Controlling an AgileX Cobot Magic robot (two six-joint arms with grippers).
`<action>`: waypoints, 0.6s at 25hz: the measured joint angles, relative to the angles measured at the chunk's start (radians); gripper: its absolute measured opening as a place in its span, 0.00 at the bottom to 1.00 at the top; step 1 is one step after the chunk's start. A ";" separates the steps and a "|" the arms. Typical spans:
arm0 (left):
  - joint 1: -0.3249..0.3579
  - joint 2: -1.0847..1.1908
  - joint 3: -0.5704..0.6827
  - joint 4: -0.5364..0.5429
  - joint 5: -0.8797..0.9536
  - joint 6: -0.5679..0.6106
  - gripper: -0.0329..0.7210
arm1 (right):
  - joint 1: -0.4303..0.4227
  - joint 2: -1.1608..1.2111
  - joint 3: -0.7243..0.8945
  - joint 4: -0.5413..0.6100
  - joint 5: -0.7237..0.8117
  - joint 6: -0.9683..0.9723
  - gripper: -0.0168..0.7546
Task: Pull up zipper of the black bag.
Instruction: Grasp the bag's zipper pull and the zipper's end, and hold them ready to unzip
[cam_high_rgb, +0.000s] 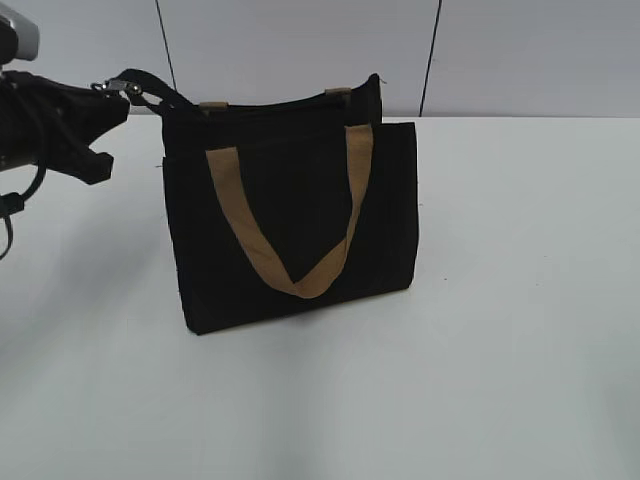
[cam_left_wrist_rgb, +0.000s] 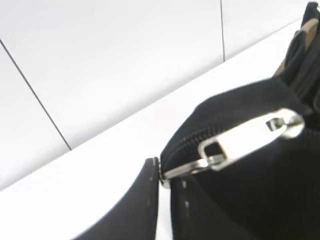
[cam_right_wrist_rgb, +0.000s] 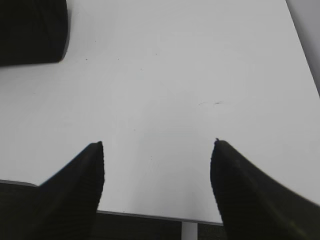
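Hanging over bare white worktop (cam_right_wrist_rgb: 165, 75) at the near right, my right hand (cam_right_wrist_rgb: 157, 150) is spread wide, its two dark fingertips well apart with nothing between them. Farther in, the black bag (cam_high_rgb: 290, 220) stands upright near the middle of the worktop, one tan strap handle (cam_high_rgb: 290, 225) drooping in a V down its front panel. At the bag's far left top corner, my left hand (cam_high_rgb: 108, 110) pinches the fabric tail of the zipper (cam_left_wrist_rgb: 235, 142), drawn out leftward off the bag's end, the silver pull tab raised with it.
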 joint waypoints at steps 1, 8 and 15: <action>0.000 -0.021 0.000 0.000 0.008 0.000 0.07 | 0.000 0.000 0.000 0.000 0.000 0.000 0.68; -0.001 -0.135 -0.001 0.000 0.062 -0.052 0.07 | 0.000 0.000 0.000 0.000 0.001 0.000 0.68; -0.004 -0.155 -0.039 0.028 0.088 -0.185 0.07 | 0.000 0.045 -0.006 0.076 -0.006 -0.064 0.68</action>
